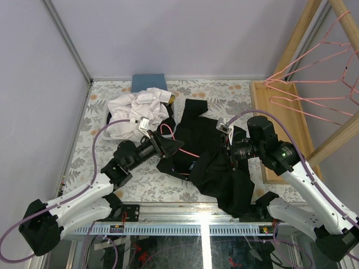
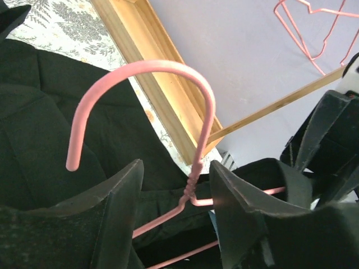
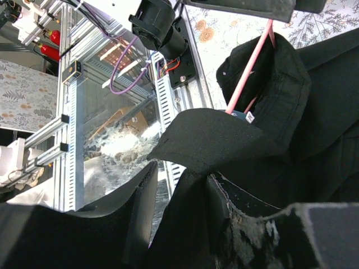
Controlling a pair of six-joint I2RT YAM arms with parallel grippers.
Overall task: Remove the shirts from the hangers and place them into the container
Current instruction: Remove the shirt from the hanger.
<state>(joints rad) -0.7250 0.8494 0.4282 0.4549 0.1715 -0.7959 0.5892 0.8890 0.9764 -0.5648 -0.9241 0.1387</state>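
A large black shirt (image 1: pixel 207 174) lies spread across the middle of the table, with a pink hanger (image 1: pixel 188 150) still inside it. My left gripper (image 1: pixel 174 144) is open, and its jaws stand on either side of the hanger's twisted neck (image 2: pixel 190 182) without touching it. The hook (image 2: pixel 168 66) rises above the jaws. My right gripper (image 1: pixel 225 147) is open around a fold of the black shirt (image 3: pixel 224 140) at its right side, and the pink hanger wire (image 3: pixel 247 73) runs into the collar beyond. A white shirt (image 1: pixel 137 109) is heaped at the back left. The container is partly visible under it.
A long wooden tray (image 1: pixel 280 129) lies along the right side, also seen from the left wrist (image 2: pixel 162 73). Several empty pink hangers (image 1: pixel 314 78) hang on a wooden rack above it. A folded blue cloth (image 1: pixel 148 82) sits against the back wall. The metal table frame (image 3: pixel 73 112) is below.
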